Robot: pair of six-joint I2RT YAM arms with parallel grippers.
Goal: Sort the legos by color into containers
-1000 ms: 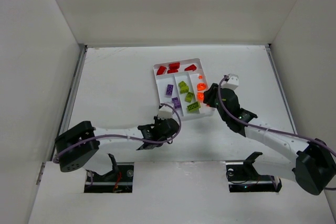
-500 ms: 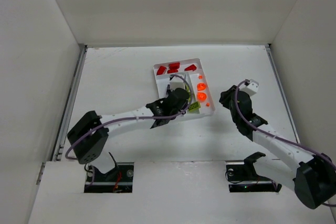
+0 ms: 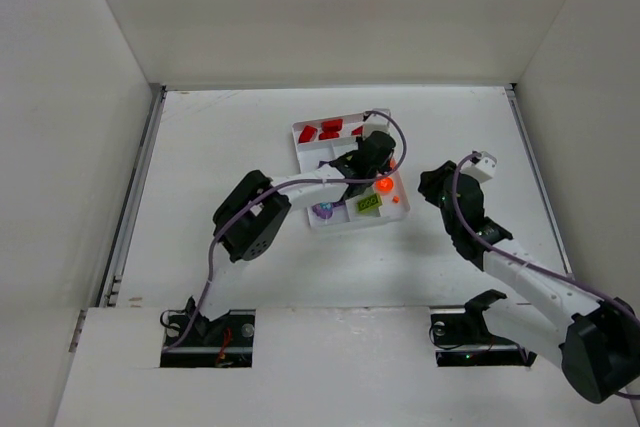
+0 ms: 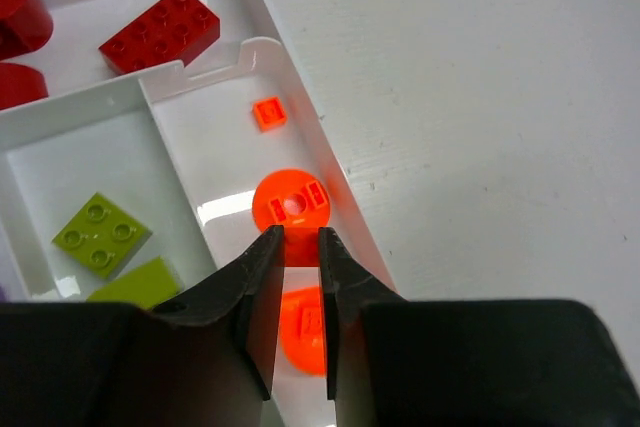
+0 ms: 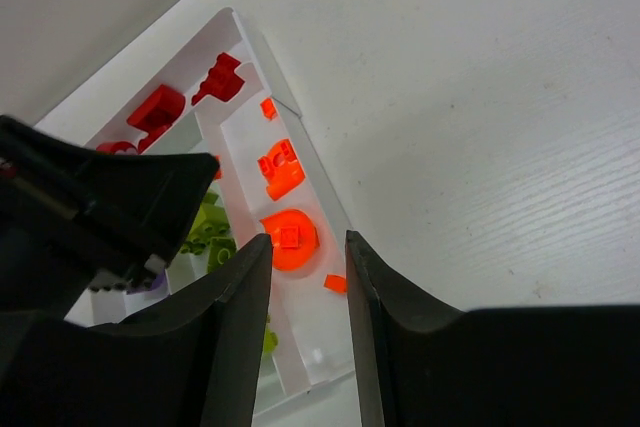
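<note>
The white tray (image 3: 297,143) holds red legos (image 3: 330,129) in its crosswise section, and purple (image 3: 323,211), lime green (image 3: 368,204) and orange legos (image 3: 384,186) in the long sections. My left gripper (image 3: 375,152) hovers over the orange section, shut on a small orange lego (image 4: 300,249). Below it lie an orange round piece (image 4: 290,205), an orange disc (image 4: 305,332) and a tiny orange square (image 4: 268,112). My right gripper (image 3: 432,182) is open and empty over the table, just right of the tray. In its wrist view the orange disc (image 5: 290,237) shows between the open jaws.
White walls close in the table at the back, left and right. The left arm lies across the tray's near left part and hides some purple and green pieces. In the right wrist view, the left gripper's body (image 5: 100,197) covers the tray's left side.
My left gripper has swung from the table in front of the tray up over the orange section. My right gripper has pulled back right, off the tray.
</note>
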